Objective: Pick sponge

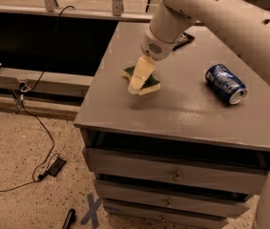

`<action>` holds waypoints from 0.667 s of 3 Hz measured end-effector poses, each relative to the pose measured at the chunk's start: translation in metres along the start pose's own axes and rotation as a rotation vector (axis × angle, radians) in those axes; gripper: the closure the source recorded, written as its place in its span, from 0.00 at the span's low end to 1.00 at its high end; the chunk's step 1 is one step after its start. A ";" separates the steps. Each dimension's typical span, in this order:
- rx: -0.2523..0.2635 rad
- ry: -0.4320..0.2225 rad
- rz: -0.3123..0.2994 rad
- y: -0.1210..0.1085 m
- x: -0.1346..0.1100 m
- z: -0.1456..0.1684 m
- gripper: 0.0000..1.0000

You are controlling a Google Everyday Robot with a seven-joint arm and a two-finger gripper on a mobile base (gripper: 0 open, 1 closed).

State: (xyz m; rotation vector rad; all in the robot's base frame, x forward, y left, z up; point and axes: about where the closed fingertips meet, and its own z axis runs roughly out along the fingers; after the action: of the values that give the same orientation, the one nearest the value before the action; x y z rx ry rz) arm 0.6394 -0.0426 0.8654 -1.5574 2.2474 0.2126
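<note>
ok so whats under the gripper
The sponge, on the grey cabinet top. Its green top and yellow edge show beside the gripper; its middle, and any contact, is covered.

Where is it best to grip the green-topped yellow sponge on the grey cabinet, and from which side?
Probably grip the green-and-yellow wavy-edged sponge across its narrow width, coming from above: it lies flat. The cream gripper hangs right over it.

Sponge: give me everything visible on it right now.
The sponge is small and wavy-edged, with a dark green scouring top over pale yellow foam. It lies green side up on the gray cabinet top, toward its picture-left edge. The tool sits over its middle, hiding part of it; whether it grips cannot be told. The blue can lies apart from it.
</note>
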 end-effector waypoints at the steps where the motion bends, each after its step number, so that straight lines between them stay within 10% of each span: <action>1: -0.011 0.007 0.017 -0.001 0.001 0.021 0.19; 2: 0.002 0.036 0.023 -0.003 0.005 0.032 0.50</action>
State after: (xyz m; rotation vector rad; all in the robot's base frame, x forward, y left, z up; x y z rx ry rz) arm 0.6486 -0.0369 0.8344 -1.5476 2.2930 0.1907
